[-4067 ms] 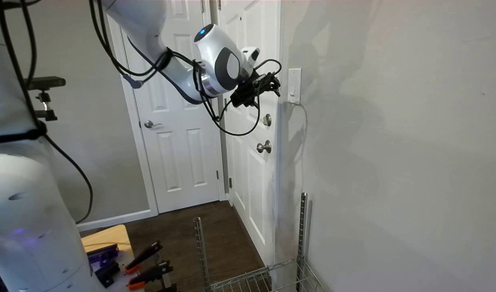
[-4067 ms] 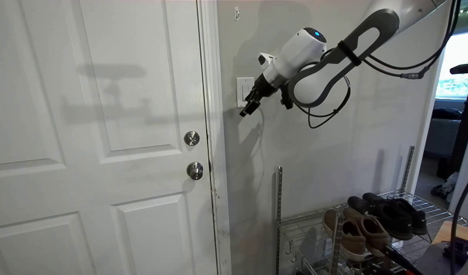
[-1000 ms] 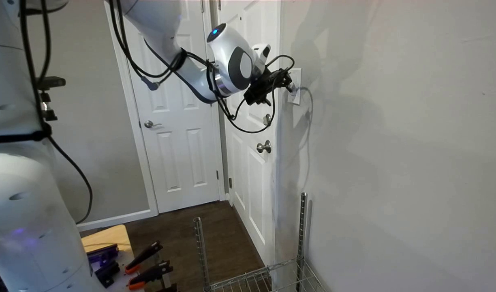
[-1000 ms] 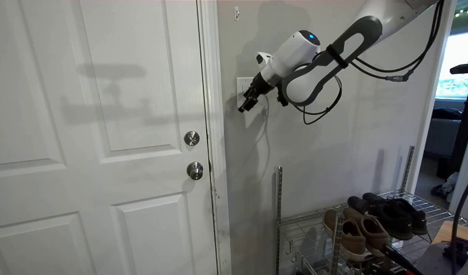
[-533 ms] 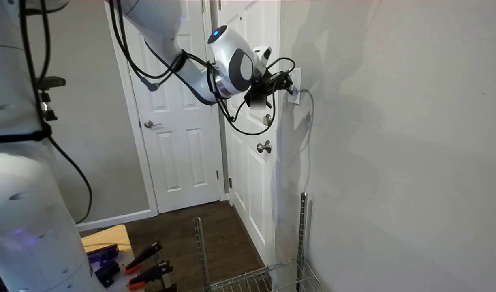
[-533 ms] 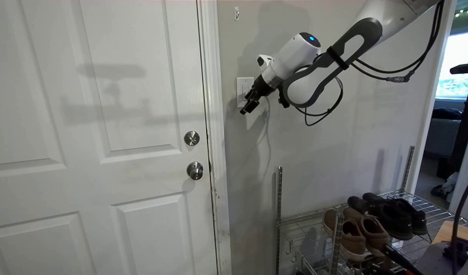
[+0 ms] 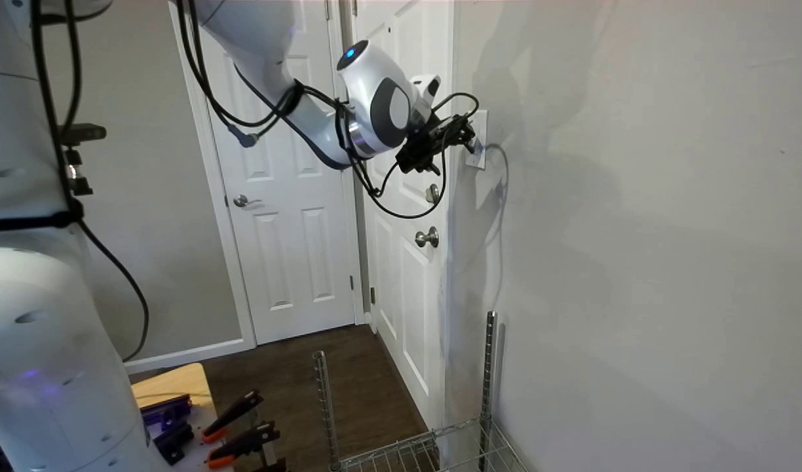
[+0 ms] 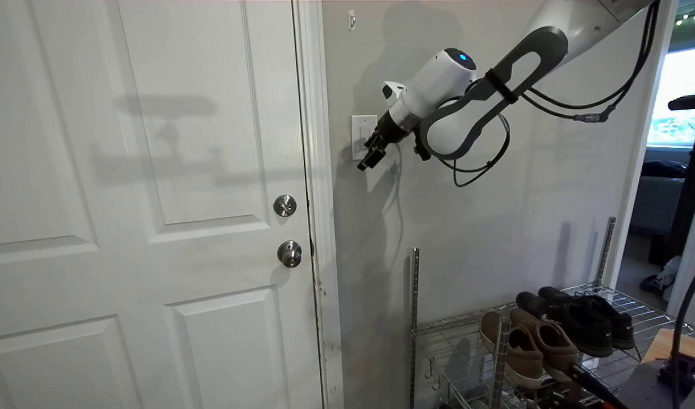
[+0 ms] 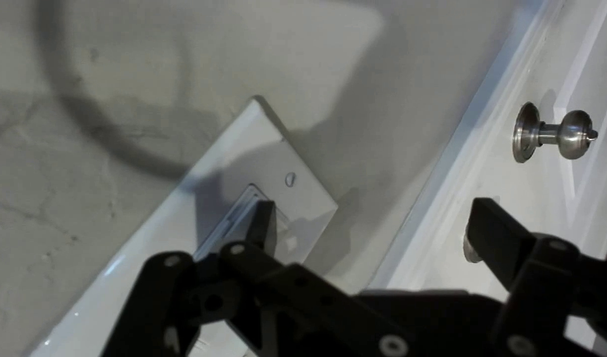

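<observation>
Where parted fingers partly hide the switch plate, doorknob nearby — shoes on a wire rack below.

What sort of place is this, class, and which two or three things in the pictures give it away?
Most likely a home's entryway: a white door with a round knob, a light switch on the wall close to that door, and shoes on a wire rack.
</observation>
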